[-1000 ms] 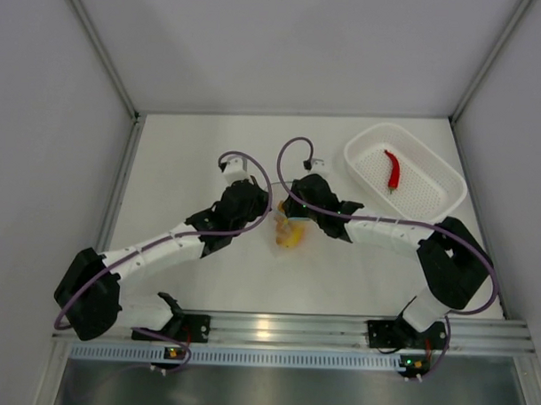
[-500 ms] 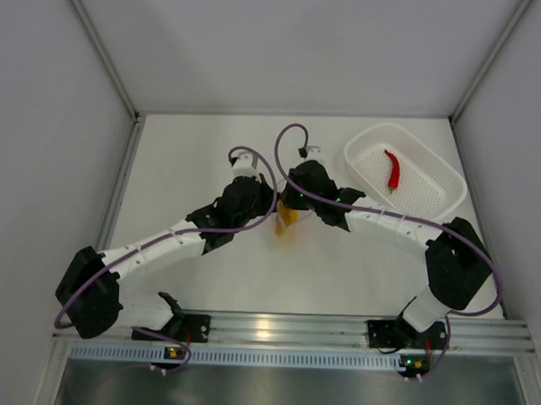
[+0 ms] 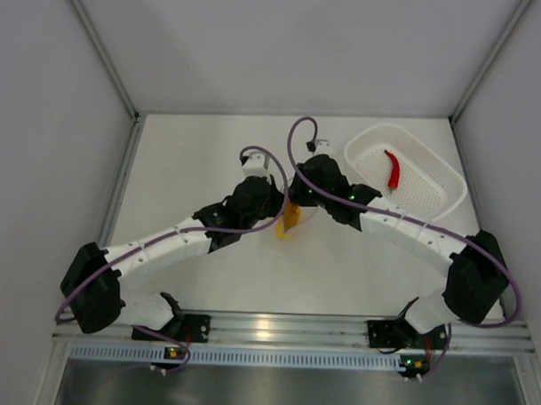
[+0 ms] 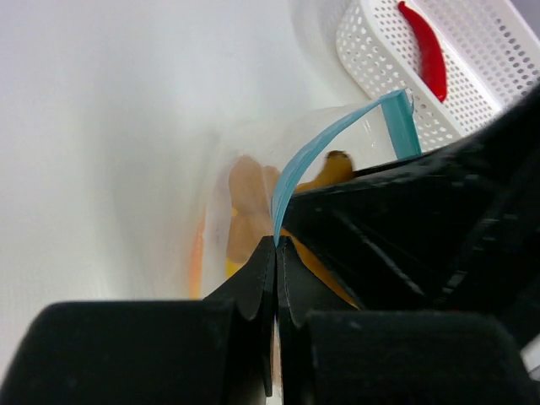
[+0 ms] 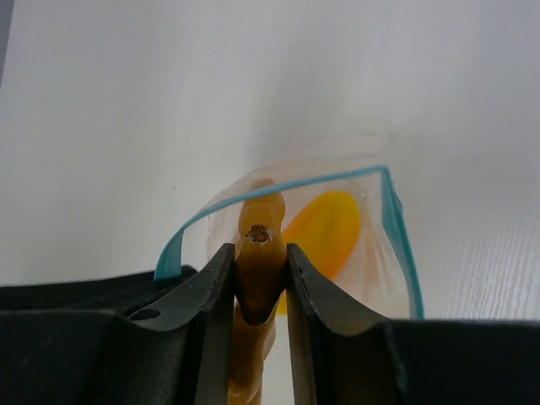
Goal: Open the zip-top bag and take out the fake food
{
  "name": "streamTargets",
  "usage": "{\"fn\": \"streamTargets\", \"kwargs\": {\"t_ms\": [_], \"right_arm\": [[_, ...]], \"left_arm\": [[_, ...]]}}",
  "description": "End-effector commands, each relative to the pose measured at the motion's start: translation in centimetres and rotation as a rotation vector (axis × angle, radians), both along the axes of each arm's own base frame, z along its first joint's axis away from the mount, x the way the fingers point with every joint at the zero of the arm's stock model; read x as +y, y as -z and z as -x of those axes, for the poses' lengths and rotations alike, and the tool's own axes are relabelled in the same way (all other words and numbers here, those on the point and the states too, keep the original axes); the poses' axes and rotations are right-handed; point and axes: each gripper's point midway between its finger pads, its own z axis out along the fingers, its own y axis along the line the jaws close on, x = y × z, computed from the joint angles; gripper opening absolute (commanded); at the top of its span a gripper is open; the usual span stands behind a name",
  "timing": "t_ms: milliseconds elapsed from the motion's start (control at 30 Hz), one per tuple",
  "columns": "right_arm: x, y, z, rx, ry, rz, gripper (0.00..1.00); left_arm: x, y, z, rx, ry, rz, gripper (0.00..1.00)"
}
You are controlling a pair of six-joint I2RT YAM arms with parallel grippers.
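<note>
The clear zip-top bag (image 3: 292,219) hangs open between my two grippers at the table's middle; its blue zip strip (image 5: 278,187) gapes wide. My left gripper (image 4: 277,246) is shut on the bag's blue strip (image 4: 291,173). My right gripper (image 5: 260,263) is shut on an orange lumpy chunk (image 5: 257,253) at the bag's mouth. A yellow-orange wedge (image 5: 325,228) lies inside the bag. The red chili pepper (image 3: 393,169) lies in the white basket (image 3: 432,164), also seen in the left wrist view (image 4: 426,52).
The white perforated basket stands at the back right, close to my right arm. Grey walls enclose the table on three sides. The metal rail (image 3: 275,327) runs along the near edge.
The right gripper has moved up and the left slightly right, lifting the bag off the table. The right gripper has closed on the orange chunk.
</note>
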Motion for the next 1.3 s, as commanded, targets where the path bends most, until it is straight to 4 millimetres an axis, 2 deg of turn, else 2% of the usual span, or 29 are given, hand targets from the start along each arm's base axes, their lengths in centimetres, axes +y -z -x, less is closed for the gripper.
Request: {"fn": "streamTargets", "kwargs": {"t_ms": [0, 367, 500, 533, 567, 633, 700, 767, 800, 833, 900, 933, 1000, 1033, 1067, 1133, 1267], "right_arm": [[-0.6, -3.3, 0.7, -0.054, -0.026, -0.075, 0.0], [-4.0, -5.4, 1.8, -0.098, -0.018, -0.09, 0.0], [-5.9, -8.0, 2.3, -0.136, -0.012, -0.141, 0.0], [-6.9, -8.5, 1.9, -0.144, 0.003, -0.159, 0.0], [-7.8, -9.9, 2.1, -0.175, 0.015, -0.187, 0.0], [-10.1, -10.8, 1.2, -0.198, 0.066, -0.196, 0.0], [-11.9, -11.3, 0.6, -0.211, 0.1, -0.19, 0.0], [-15.1, -11.3, -0.9, -0.219, 0.174, -0.18, 0.0], [-16.1, -11.1, -1.4, -0.216, 0.19, -0.178, 0.0], [-18.5, -11.0, -2.4, -0.221, 0.26, -0.168, 0.0], [-20.7, -10.5, -3.4, -0.22, 0.318, -0.157, 0.0], [-22.7, -10.4, -4.3, -0.232, 0.376, -0.155, 0.0], [-24.3, -9.6, -5.5, -0.22, 0.418, -0.158, 0.0], [-26.0, -9.3, -6.1, -0.216, 0.463, -0.163, 0.0], [-26.5, -8.7, -6.9, -0.204, 0.481, -0.173, 0.01], [-30.0, -8.0, -8.1, -0.201, 0.58, -0.172, 0.04], [-32.2, -5.1, -11.1, -0.157, 0.651, -0.238, 0.04]], "left_arm": [[0.9, -0.6, -0.7, -0.016, -0.066, -0.033, 0.0], [2.1, 1.0, -1.5, 0.014, -0.173, -0.059, 0.0], [2.3, 1.3, -1.6, 0.022, -0.191, -0.067, 0.0], [2.4, 1.4, -1.6, 0.023, -0.193, -0.067, 0.0], [2.4, 1.4, -1.6, 0.021, -0.192, -0.068, 0.0], [2.5, 1.6, -1.6, 0.024, -0.192, -0.072, 0.0], [2.4, 1.4, -1.5, 0.023, -0.188, -0.065, 0.0], [2.3, 1.2, -1.4, 0.022, -0.178, -0.06, 0.0], [2.3, 1.1, -1.4, 0.021, -0.176, -0.06, 0.0], [2.3, 1.0, -1.4, 0.019, -0.174, -0.057, 0.0], [2.3, 0.7, -1.2, 0.017, -0.166, -0.05, 0.0], [2.3, 0.4, -1.2, 0.014, -0.164, -0.042, 0.0], [2.2, 0.1, -1.0, 0.014, -0.152, -0.034, 0.0], [2.2, 0.0, -1.0, 0.012, -0.15, -0.029, 0.0], [2.1, -0.1, -0.9, 0.013, -0.146, -0.025, 0.0], [1.9, -0.3, -0.6, 0.017, -0.131, -0.012, 0.0], [1.2, -0.7, -0.2, 0.03, -0.091, 0.015, 0.0]]}}
